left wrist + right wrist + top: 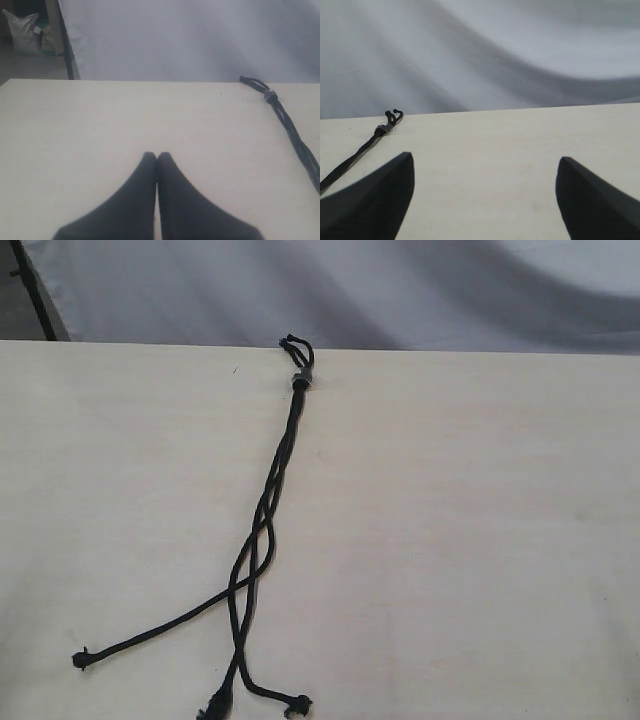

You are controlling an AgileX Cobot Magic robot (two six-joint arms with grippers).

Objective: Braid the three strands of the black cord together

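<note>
The black cord [281, 465] lies on the pale wooden table [480, 540], running from the far edge toward the near edge. Its grey band [301, 379] with short loops sits at the far edge. Below the band the three strands [253, 545] are crossed over one another for most of their length, then spread into loose knotted tips at the near edge. Neither gripper shows in the exterior view. My left gripper [157, 156] is shut over bare table, with the cord [292, 132] well off to its side. My right gripper [485, 162] is open and empty, the cord [370, 142] beside it.
A grey-white cloth backdrop [400, 290] hangs behind the table's far edge. A dark stand leg [35, 290] rises at the back left. A white bag [25, 32] lies on the floor beyond the table.
</note>
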